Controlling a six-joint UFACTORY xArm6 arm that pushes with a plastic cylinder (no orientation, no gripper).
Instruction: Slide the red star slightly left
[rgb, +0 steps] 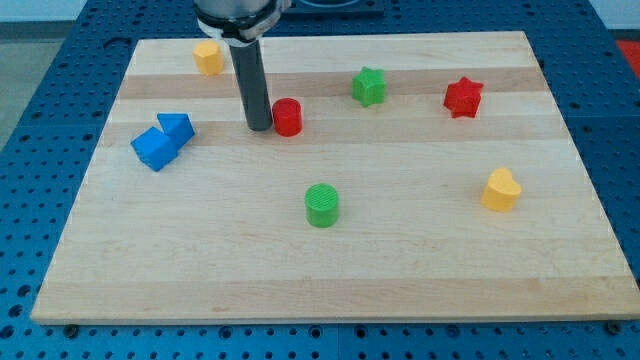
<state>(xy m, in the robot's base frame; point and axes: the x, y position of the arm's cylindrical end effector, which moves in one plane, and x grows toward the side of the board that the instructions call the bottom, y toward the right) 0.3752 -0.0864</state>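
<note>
Green cylinder (322, 205) sits below red cylinder (287, 117), tip (258, 127).

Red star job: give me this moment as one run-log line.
tip: beside red cylinder, on its left | red star: untouched, view's upper right | green star: between them | stage: approach pending

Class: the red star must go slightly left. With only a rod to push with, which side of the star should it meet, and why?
Its right side. My tip now stands far to the view's left, beside the red cylinder. The red star lies flat and free, with the green star well to its left, so a short push looks safe.
</note>
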